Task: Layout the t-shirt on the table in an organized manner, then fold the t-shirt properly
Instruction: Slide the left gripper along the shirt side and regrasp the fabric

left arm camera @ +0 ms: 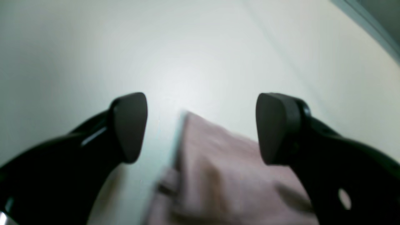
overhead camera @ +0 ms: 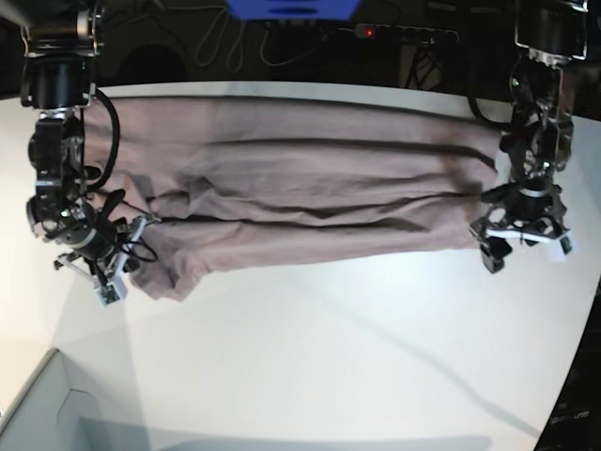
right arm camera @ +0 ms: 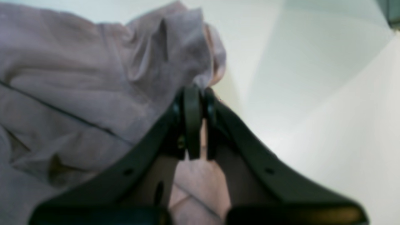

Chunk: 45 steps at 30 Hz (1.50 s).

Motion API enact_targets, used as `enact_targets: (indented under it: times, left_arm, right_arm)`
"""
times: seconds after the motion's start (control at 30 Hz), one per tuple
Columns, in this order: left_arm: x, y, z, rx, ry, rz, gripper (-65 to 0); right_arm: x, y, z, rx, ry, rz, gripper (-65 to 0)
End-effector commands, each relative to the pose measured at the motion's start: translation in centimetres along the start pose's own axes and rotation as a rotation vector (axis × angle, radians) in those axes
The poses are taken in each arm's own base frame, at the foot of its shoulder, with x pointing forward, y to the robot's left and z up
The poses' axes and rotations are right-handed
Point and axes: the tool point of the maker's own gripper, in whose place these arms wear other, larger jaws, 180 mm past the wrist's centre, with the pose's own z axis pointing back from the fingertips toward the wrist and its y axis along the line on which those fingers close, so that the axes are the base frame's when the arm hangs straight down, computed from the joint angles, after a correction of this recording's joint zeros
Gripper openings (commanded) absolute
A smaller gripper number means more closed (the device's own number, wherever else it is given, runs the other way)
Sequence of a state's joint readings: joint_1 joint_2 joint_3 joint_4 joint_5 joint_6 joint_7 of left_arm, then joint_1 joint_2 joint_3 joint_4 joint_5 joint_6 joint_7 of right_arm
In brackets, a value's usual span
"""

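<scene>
**A:** What fills your view first?

**B:** The table (overhead camera: 310,348), white and matte. It runs from the dark far side to a pale box corner (overhead camera: 38,399) at the near left of the base view.

**A:** And where is the t-shirt?

**B:** The t-shirt (overhead camera: 300,188) lies across the far half of the table as a long mauve band with lengthwise folds and creases. It reaches almost from one arm to the other. On the base view's left its end is bunched into a rounded lump.

**A:** What is your right gripper doing?

**B:** Look at the right wrist view: the right gripper (right arm camera: 197,125) has its jaws pressed together, with a fold of the cloth pinched between them at the bunched end. More wrinkled fabric lies to the camera's left.

**A:** And your left one?

**B:** The left gripper (left arm camera: 200,128) is spread wide with nothing between its pads (left arm camera: 129,125). It hangs over the shirt's other end, where a blurred edge of the cloth lies on bare table. You cannot tell whether it touches the cloth.
</scene>
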State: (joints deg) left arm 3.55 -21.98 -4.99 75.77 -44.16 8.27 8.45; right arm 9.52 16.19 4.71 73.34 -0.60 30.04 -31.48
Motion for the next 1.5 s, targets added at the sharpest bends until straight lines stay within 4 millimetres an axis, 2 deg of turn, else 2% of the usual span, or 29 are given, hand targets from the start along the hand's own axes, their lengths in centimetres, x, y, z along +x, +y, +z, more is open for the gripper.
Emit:
enact_targets:
  times: [0.0,0.17,0.37,0.53,0.6,0.77,0.87,1.07,1.1,1.2,1.37,1.47]
  left_arm:
    - [2.0,-0.6,-0.6,-0.022,-0.051,-0.006,-12.5]
    - [0.8,1.8,-3.2,0.061,0.002,0.01,-12.5]
    - [-2.1,0.3,-4.9,0.043,0.096,-0.056,-12.9]
    - [-3.2,0.9,-5.0,0.06,0.123,-0.062,-13.5]
    - [-3.3,0.9,-5.0,0.06,0.125,-0.063,-18.9]
    - [-3.0,1.0,-5.4,0.07,0.124,-0.059,-43.4]
    - [-3.0,1.4,-5.7,0.082,0.129,-0.057,-51.8]
    - [-3.1,1.5,-5.7,0.085,0.132,-0.057,-53.6]
    - [-3.1,1.3,-5.7,0.07,0.132,-0.058,-54.9]
    - [-3.3,-0.9,-5.7,-0.048,0.137,-0.062,-65.0]
    - [-2.8,-2.2,-5.5,-0.104,0.122,-0.056,-64.3]
    - [-2.0,-3.0,-5.4,-0.125,0.101,-0.058,-58.8]
  right_arm:
    - [2.3,-1.2,0.4,-0.026,-0.068,0.003,-65.0]
    - [2.2,-1.2,0.4,-0.025,-0.067,0.002,-65.0]
    - [1.7,-0.8,0.4,-0.018,-0.058,0.0,-65.0]
    - [1.7,-0.8,0.4,-0.019,-0.058,-0.001,-65.0]
    - [1.7,-0.8,0.4,-0.019,-0.058,-0.001,-65.0]
    - [1.7,-0.8,0.4,-0.019,-0.058,-0.001,-65.0]
    - [1.7,-0.8,0.4,-0.018,-0.058,0.0,-65.0]
    - [1.7,-0.9,0.4,-0.02,-0.058,-0.002,-65.0]
    - [1.7,-0.9,0.4,-0.02,-0.058,-0.002,-65.0]
    - [1.7,-0.9,0.4,-0.02,-0.058,-0.002,-65.0]
    - [1.7,-0.8,0.4,-0.019,-0.058,0.0,-65.0]
    - [1.7,-0.8,0.4,-0.019,-0.058,0.0,-65.0]
